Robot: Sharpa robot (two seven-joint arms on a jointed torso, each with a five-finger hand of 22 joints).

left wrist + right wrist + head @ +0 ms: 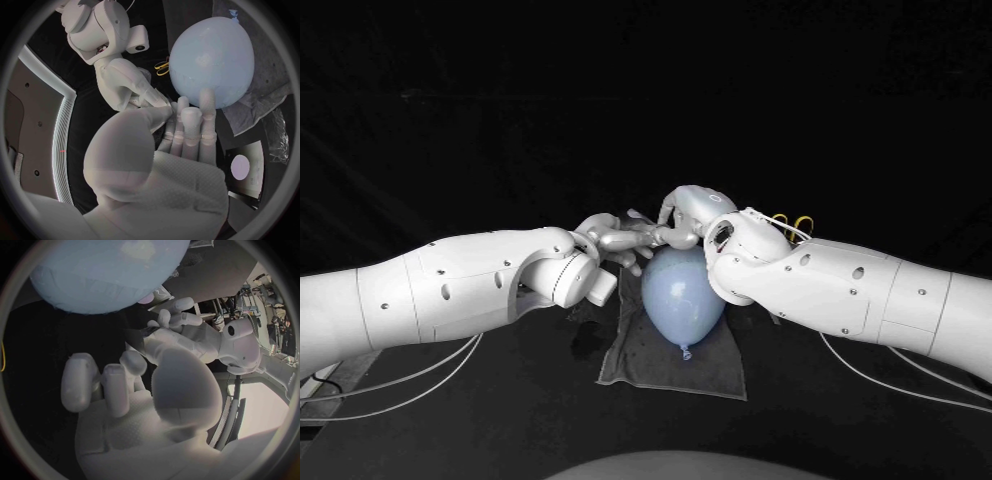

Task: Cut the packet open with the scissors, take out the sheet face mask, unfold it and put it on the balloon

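A pale blue balloon (682, 290) lies on a grey cloth (672, 365), its knot (685, 350) toward me. Both hands meet at its far end. My left hand (620, 240) stretches its fingers (190, 125) side by side against the balloon (212, 60) and seems to grip something thin. My right hand (689, 215) hovers close beside it, its fingers (100, 382) loosely bent and apart, with nothing in them. I cannot tell whether a mask lies on the balloon's skin. Yellow-handled scissors (793, 222) lie behind my right arm, and the left wrist view shows the scissors (161, 67) past the balloon.
A white packet with a purple round mark (242, 167) lies on the black table next to the crumpled cloth (262, 105). Both forearms (459, 290) (862, 290) crowd the balloon's two sides.
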